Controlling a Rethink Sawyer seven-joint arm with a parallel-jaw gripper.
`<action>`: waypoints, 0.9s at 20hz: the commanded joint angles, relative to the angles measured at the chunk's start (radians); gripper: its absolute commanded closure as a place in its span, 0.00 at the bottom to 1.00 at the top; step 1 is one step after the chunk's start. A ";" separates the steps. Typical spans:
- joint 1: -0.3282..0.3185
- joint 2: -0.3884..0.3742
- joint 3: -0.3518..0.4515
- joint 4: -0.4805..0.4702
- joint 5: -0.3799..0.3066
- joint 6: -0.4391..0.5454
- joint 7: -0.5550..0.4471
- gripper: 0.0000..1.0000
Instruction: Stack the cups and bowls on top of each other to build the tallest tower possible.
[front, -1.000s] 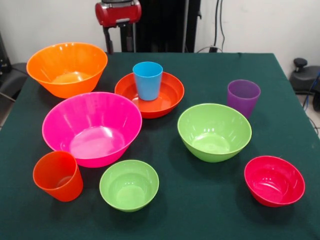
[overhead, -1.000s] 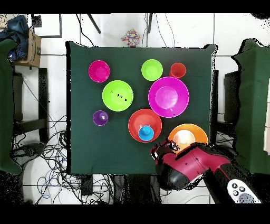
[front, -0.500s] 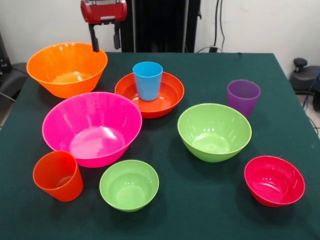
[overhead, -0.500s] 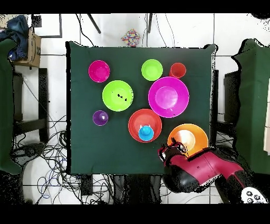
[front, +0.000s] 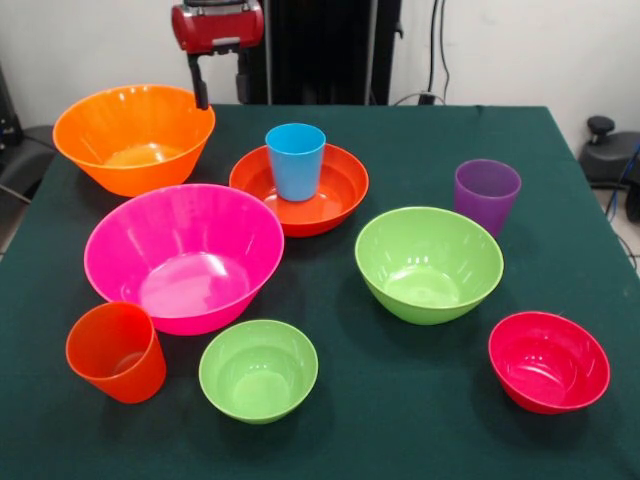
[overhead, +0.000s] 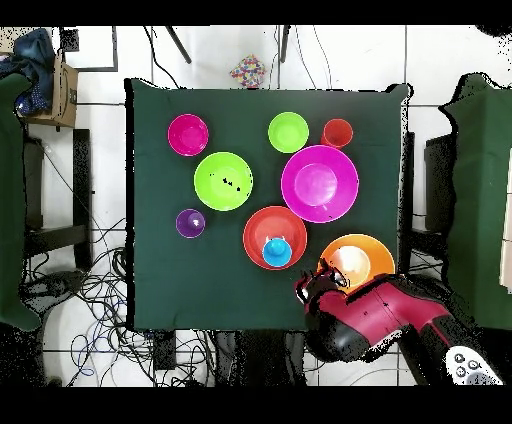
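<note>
You have the gripper (front: 220, 80) hanging at the far side of the table (front: 420, 140), just beside the rim of the large orange bowl (front: 134, 136). Its two dark fingers (front: 199, 82) stand apart with nothing between them — an open, empty grasp. From above you see the red arm (overhead: 375, 315) coming in from the robot's side, its gripper (overhead: 318, 286) at the edge of that same orange bowl (overhead: 357, 262).

Take the shallow red-orange bowl (front: 299, 188) as your landmark; it sits near the middle of the table. The blue cup (front: 295, 161) stands upright inside it, toward its far rim. That is all the stacking you have so far — every other piece sits alone on the green cloth.

In the front view, the large pink bowl (front: 184, 255) lies nearer the camera and to the left of the red-orange bowl, close beside it. The medium green bowl (front: 429, 263) is nearer the camera and to the right. The purple cup (front: 486, 195) stands upright to the right, well apart. The orange cup (front: 116, 351) and the small green bowl (front: 258, 370) sit near the front edge, in front of the pink bowl. The small crimson bowl (front: 549, 361) is at the front right, farthest off.
</note>
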 joint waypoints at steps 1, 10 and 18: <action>0.103 0.073 -0.073 -0.096 -0.174 -0.009 -0.021 0.00; 0.099 0.105 -0.100 -0.117 -0.207 -0.031 -0.041 0.00; 0.050 0.108 -0.072 -0.107 -0.166 -0.020 -0.121 0.00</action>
